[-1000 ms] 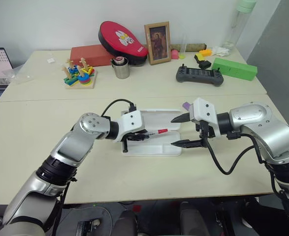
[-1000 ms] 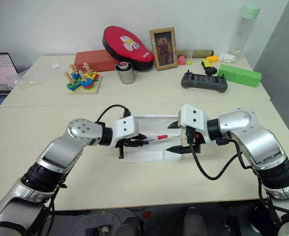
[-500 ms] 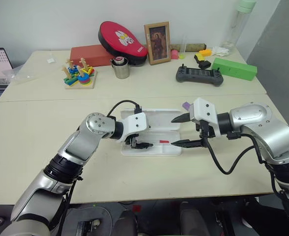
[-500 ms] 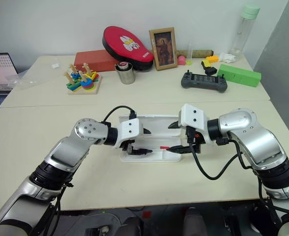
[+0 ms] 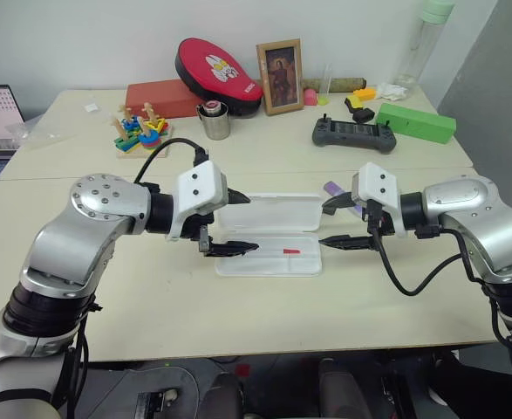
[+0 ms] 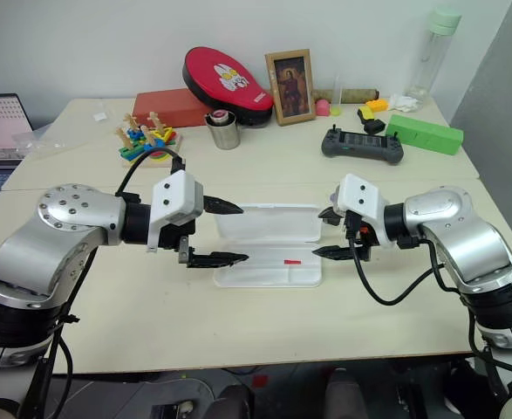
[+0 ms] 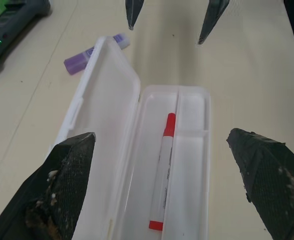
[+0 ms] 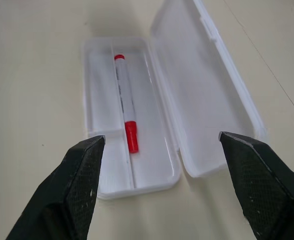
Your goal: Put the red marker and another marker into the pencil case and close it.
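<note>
Highlighter (image 5: 333, 188) on bench just beyond case's (image 5: 269, 264) far right corner, beside right end effector (image 5: 334, 224), axis diagonal to lid edge | red marker (image 7: 163, 172) in tray | both end effectors open, empty; left (image 5: 238, 223) farther

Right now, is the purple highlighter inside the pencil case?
No, the purple highlighter lies on the table outside the open pencil case.

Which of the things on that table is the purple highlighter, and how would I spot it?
Find the open white pencil case in the middle of the near table. Just past its right end, on the tabletop beside the right gripper, lies the purple highlighter. It is short, chunky and lavender, unlike the slim red marker inside the case.
</note>
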